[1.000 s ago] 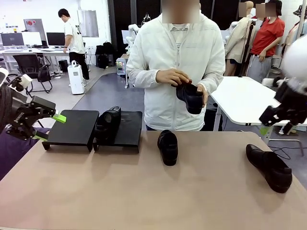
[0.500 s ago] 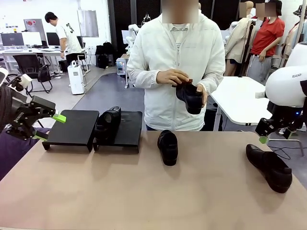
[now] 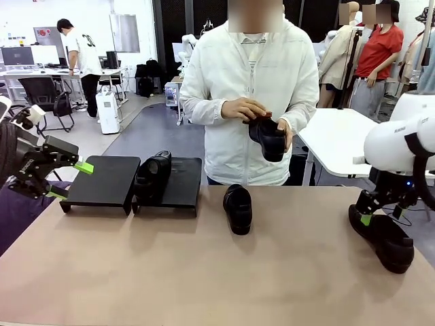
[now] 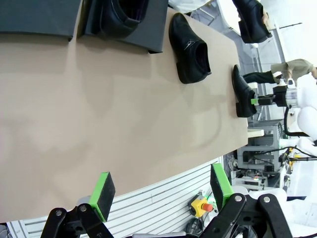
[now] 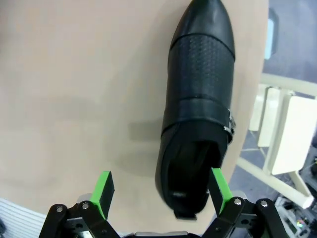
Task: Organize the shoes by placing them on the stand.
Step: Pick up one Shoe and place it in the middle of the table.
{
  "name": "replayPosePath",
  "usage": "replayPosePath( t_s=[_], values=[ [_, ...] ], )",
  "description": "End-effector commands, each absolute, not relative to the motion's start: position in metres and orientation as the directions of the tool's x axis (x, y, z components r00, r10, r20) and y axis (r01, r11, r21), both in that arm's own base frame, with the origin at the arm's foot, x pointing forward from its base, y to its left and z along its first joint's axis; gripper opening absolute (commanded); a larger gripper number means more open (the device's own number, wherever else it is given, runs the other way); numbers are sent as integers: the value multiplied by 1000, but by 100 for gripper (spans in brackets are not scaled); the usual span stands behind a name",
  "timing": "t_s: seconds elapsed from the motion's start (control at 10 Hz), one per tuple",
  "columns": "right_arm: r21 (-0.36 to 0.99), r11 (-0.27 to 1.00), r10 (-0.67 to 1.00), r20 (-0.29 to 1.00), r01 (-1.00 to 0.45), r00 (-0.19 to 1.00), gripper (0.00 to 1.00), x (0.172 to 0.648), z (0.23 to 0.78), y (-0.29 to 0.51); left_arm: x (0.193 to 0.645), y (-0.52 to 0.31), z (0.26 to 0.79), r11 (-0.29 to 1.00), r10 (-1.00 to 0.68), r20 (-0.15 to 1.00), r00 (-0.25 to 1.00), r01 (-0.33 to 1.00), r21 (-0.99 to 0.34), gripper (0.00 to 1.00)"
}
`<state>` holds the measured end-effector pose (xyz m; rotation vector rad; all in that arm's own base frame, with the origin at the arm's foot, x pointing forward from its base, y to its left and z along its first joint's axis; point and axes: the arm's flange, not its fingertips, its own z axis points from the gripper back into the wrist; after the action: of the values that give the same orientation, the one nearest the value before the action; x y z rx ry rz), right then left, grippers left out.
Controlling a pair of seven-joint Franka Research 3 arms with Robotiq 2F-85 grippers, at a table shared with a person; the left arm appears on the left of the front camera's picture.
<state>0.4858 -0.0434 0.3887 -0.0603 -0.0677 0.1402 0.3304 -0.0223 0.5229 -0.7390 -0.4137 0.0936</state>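
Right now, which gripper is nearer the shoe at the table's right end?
Right. The right gripper hangs open just over the heel end of that shoe; the left gripper sits far off, beside the stand.

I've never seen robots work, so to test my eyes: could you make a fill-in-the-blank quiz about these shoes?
Directly on the table lie ___ shoes: the middle shoe and the right-hand shoe.
A third shoe sits on the ___ stand.
The fourth shoe is in the ___'s hands.
The right gripper, jaws ___, hangs by the right-hand shoe's heel.
Missing words: two; right; person; open.
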Motion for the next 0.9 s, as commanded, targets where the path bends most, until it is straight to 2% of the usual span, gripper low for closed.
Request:
replayPosePath(
  t_s=[0.0,0.4,0.8],
  values=[
    [-30,988,151,68,-150,986,100,506,377,-50,327,-20,521,741,225,326,918,55,-669,100],
    [31,993,114,39,-115,993,100,518,342,-61,327,-20,521,741,225,326,918,55,-669,100],
    [38,994,109,-43,-107,993,100,513,343,-58,327,-20,521,741,225,326,918,55,-669,100]
  ],
)
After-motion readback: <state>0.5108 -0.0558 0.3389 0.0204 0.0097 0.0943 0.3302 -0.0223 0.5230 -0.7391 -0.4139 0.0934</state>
